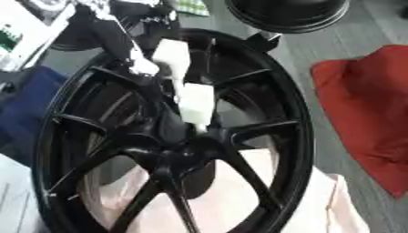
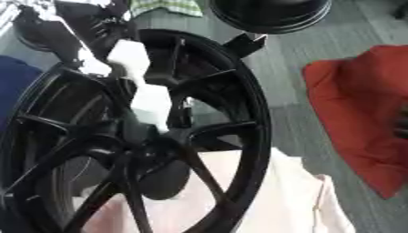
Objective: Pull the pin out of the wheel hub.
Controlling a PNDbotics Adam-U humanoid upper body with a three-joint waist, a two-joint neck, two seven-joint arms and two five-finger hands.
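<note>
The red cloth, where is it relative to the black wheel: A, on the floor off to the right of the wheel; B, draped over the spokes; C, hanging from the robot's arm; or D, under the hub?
A: the red cloth lies on the grey floor to the right of the black wheel, apart from its rim, while a pale pink cloth is what sits under the wheel.

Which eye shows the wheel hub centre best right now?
The left eye view: the hub sits near mid-frame with spokes visible all round, the left hand reaching down to it. The right eye view shows the same hub pushed toward its left side, the rim cut off.
</note>
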